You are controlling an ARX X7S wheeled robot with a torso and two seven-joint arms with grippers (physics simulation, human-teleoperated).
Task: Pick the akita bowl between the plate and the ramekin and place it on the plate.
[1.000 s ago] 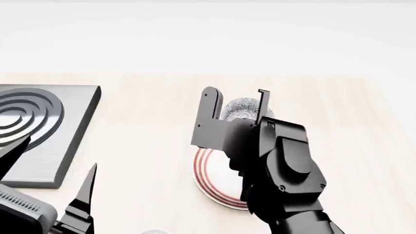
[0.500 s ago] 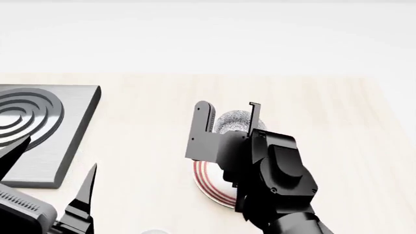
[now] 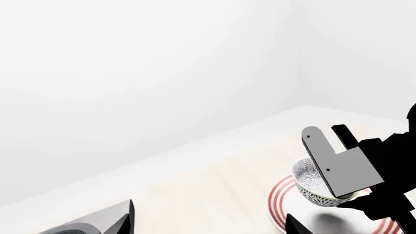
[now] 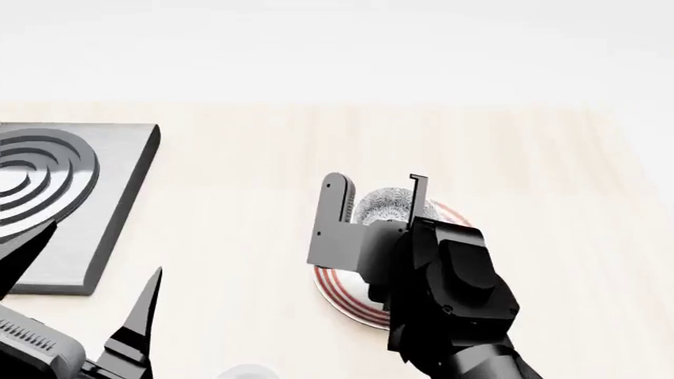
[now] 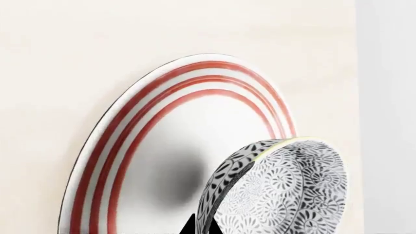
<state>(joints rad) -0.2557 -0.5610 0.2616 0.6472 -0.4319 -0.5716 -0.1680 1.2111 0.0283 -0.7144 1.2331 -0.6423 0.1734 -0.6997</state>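
Note:
The akita bowl (image 4: 386,203), grey-and-white patterned, hangs tilted just above the plate (image 4: 339,294), a white plate with red rings. My right gripper (image 4: 377,186) is shut on the bowl's rim, one finger inside and one outside. In the right wrist view the bowl (image 5: 281,189) casts a shadow on the plate (image 5: 156,141) below it. The left wrist view shows the bowl (image 3: 311,181) over the plate (image 3: 281,204) too. My left gripper (image 4: 100,254) stands open at the near left, holding nothing. A white rim at the view's near edge may be the ramekin (image 4: 245,371).
A grey square slab with raised concentric rings (image 4: 63,197) lies at the left of the light wooden table (image 4: 526,174). The table's far edge meets a plain white wall. My right arm hides the near right part of the plate.
My right gripper has carried the bowl nearer to me and lower, over the plate. The head view has shifted slightly. The left gripper has stayed put.

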